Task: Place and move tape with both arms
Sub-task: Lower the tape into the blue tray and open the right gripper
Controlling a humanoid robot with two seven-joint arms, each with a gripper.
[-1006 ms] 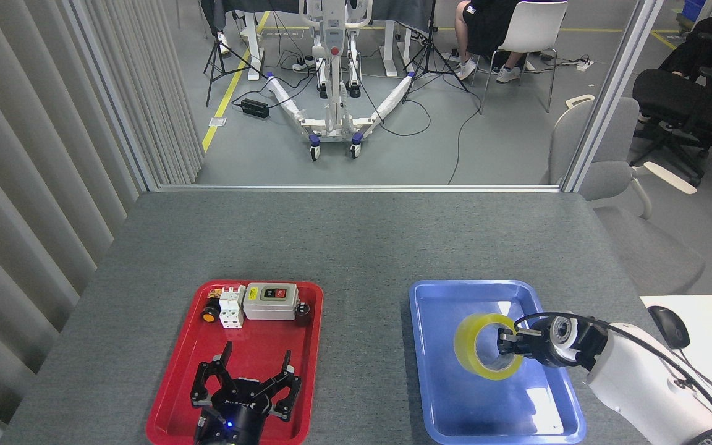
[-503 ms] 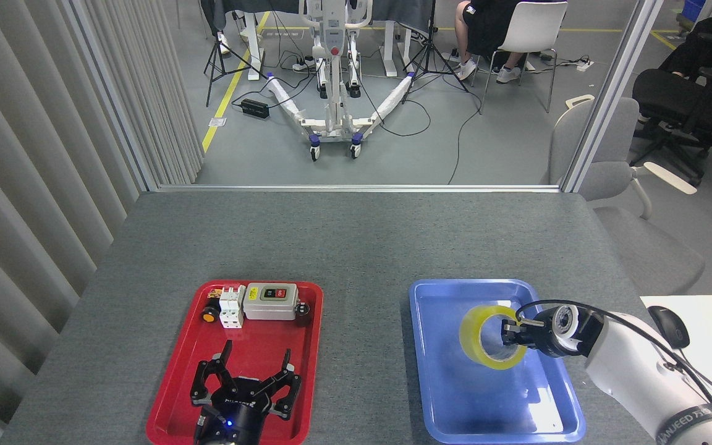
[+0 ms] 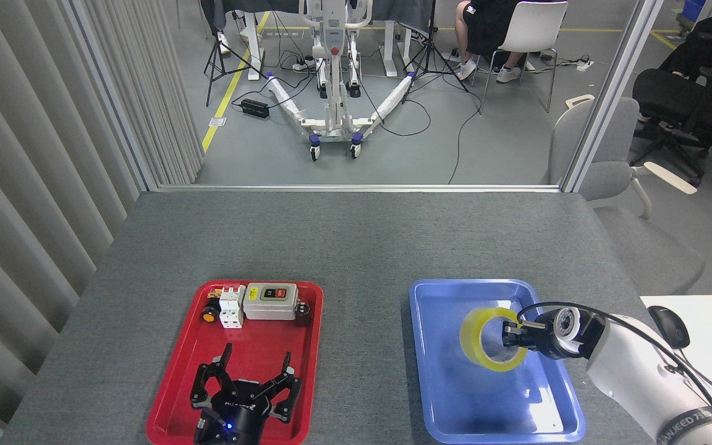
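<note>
Tape [image 3: 474, 343], a wide ring of glossy translucent yellow film, stands on edge above the smooth blue plastic tray [image 3: 430, 383], its round hole facing right. The right gripper [image 3: 512, 336] reaches in from the right, its black jaws clenched on the roll's near wall. The left gripper [image 3: 246, 384], matte black with jointed fingers, hangs over the shiny red tray [image 3: 173, 395] with its jaws spread wide and holding nothing. Both rounded-corner trays rest on the coarse grey felt-like tabletop [image 3: 356, 241].
</note>
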